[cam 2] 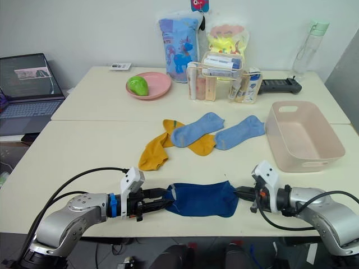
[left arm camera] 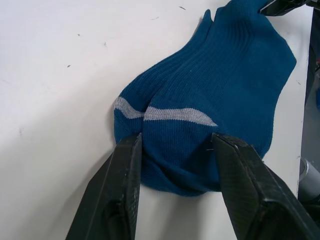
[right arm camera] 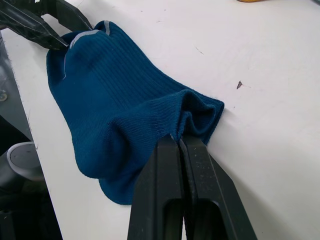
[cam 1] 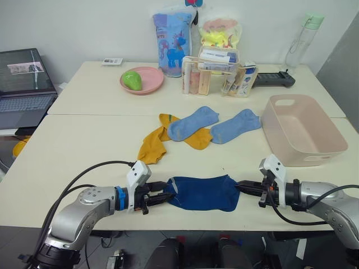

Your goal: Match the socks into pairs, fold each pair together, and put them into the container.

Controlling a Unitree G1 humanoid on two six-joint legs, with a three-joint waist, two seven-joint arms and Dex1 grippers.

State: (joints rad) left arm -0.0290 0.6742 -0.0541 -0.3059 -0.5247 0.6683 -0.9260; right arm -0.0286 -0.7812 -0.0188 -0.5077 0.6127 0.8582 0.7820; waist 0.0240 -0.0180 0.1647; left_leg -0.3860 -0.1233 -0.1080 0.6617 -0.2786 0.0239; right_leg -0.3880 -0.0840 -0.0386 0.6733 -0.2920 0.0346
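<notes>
Near the worktop (cam 1: 84, 151) edge, my right gripper (cam 1: 242, 186) pinches the navy pair (cam 1: 203, 193); left gripper (cam 1: 166, 196) jaws, released astride the toes, may slip off.

Navy socks (cam 1: 203, 193): two, stacked. Yellow socks (cam 1: 152, 147): two. Light blue socks (cam 1: 192, 123): two. Container (cam 1: 303, 130): one.

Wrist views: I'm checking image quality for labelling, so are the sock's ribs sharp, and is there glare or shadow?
Left wrist view: ribs and grey stripe of the dark navy knit socks are crisp, the black near fingers soft. Right wrist view: ribs sharp, no glare, faint shadow beside the sock's edge.
</notes>
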